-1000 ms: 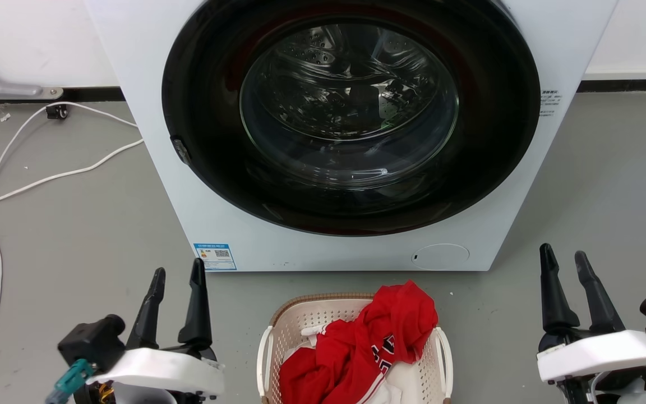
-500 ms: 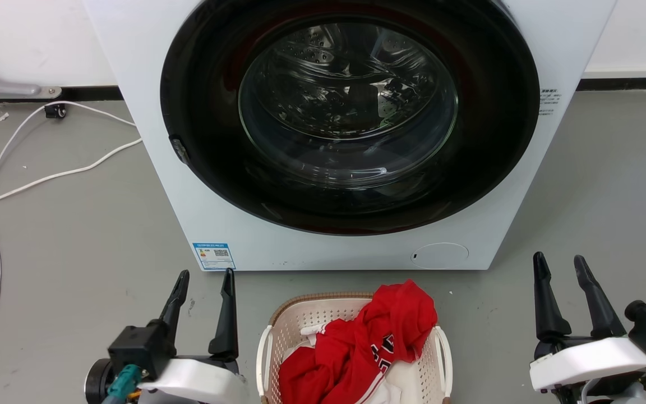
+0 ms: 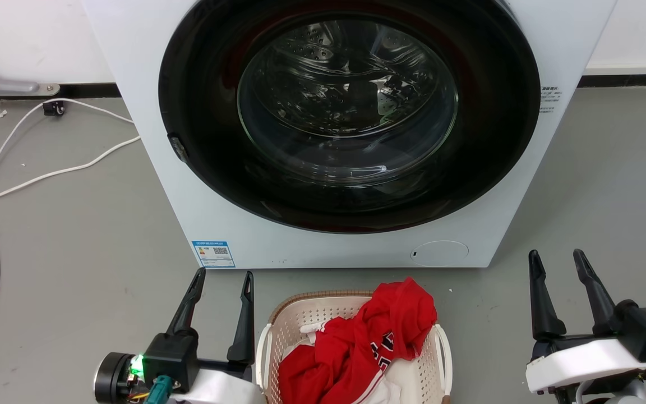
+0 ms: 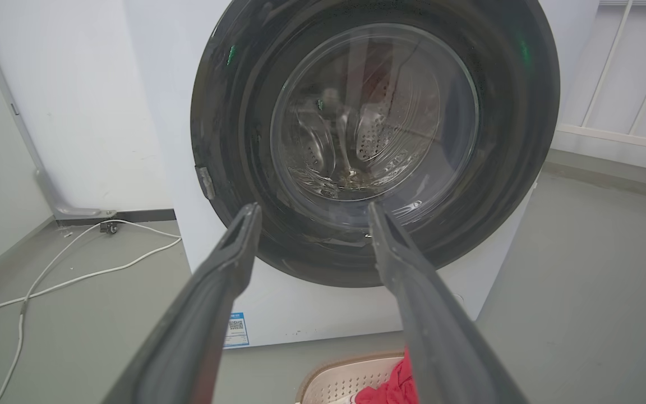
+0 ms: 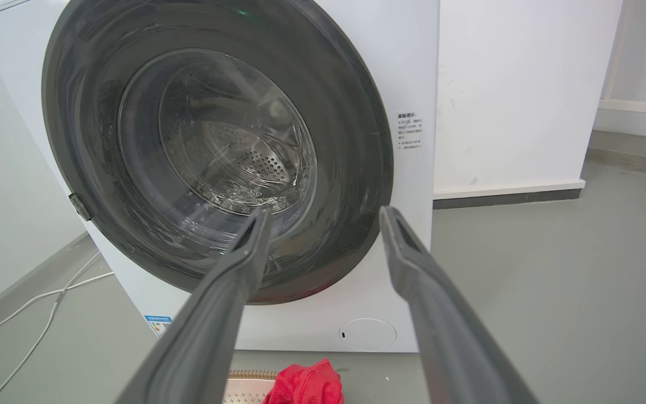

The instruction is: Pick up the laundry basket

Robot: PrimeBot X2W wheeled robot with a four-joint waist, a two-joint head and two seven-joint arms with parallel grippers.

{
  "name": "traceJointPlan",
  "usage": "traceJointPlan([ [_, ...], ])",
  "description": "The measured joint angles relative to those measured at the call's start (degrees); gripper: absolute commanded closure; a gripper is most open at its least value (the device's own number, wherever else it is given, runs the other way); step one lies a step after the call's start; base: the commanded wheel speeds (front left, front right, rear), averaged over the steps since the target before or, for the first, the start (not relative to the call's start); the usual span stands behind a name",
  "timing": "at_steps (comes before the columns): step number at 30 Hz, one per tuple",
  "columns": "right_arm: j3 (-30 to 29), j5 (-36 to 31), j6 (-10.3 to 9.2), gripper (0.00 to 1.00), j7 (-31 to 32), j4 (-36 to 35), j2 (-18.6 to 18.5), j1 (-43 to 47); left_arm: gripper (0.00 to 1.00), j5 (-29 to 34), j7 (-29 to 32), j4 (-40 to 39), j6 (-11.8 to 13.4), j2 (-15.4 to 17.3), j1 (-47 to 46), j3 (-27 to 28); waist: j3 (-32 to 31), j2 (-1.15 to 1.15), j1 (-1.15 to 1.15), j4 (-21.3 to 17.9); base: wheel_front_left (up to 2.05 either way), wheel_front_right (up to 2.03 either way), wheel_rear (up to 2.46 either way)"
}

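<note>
The laundry basket [image 3: 300, 322] is cream-white perforated plastic with a brown woven-look rim and white loop handles. It sits on the grey floor at the bottom centre of the head view, holding a red garment [image 3: 379, 336]. My left gripper [image 3: 223, 276] stands open just left of the basket's left handle, its right finger close beside the rim. Well clear of the right handle, my right gripper [image 3: 557, 255] is open too. The basket's far rim [image 4: 351, 370] shows low in the left wrist view between my left gripper [image 4: 312, 209] fingers. In the right wrist view my right gripper [image 5: 326, 213] points at the washer.
A large white washing machine [image 3: 233, 235] with a shut dark round glass door [image 3: 348, 106] stands right behind the basket. White cables [image 3: 48, 174] trail over the floor at left. A white wall [image 5: 513, 90] runs behind, with open grey floor [image 3: 609, 185] at right.
My left gripper has moved right, from well left of the basket to right beside its left handle. The right gripper has edged slightly left. The basket has stayed put.
</note>
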Motion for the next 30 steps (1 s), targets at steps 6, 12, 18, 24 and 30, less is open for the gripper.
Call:
traceJointPlan([
  [6, 0.0, -2.5, 0.00, 0.00, -0.7, -0.3, 0.0, 0.0, 0.00, 1.0, -0.6, 0.5, 0.3, 0.2, 0.1, -0.8, -0.1, 0.00, 0.00, 0.0, 0.00, 0.00, 0.00],
  [12, -0.2, -3.0, 0.08, 0.00, -1.5, -0.1, 0.0, 0.2, 0.00, -0.6, -1.3, 1.3, -1.9, -2.7, 1.3, 3.0, -0.1, 0.00, 0.00, 0.1, 0.00, 0.00, 0.00],
  [18, -0.5, -5.1, 0.08, 0.00, -2.3, -0.1, 0.0, 0.3, 0.00, 3.1, -2.1, 2.3, -7.3, -5.5, 2.3, 8.1, 0.1, 0.00, 0.00, 0.0, 0.00, 0.00, 0.00],
  [24, -0.4, -7.2, 0.08, 0.00, -2.9, -0.1, 0.0, 0.3, 0.00, 6.8, -2.8, 2.8, -9.8, -6.7, 2.8, 9.6, 0.1, 0.00, 0.00, -0.1, 0.00, 0.00, 0.00],
  [30, -0.4, -8.8, 0.08, 0.00, -3.4, -0.2, 0.0, 0.3, 0.00, 9.3, -3.2, 3.1, -11.1, -7.5, 3.0, 10.5, 0.0, 0.00, 0.00, -0.2, 0.00, 0.00, 0.00],
])
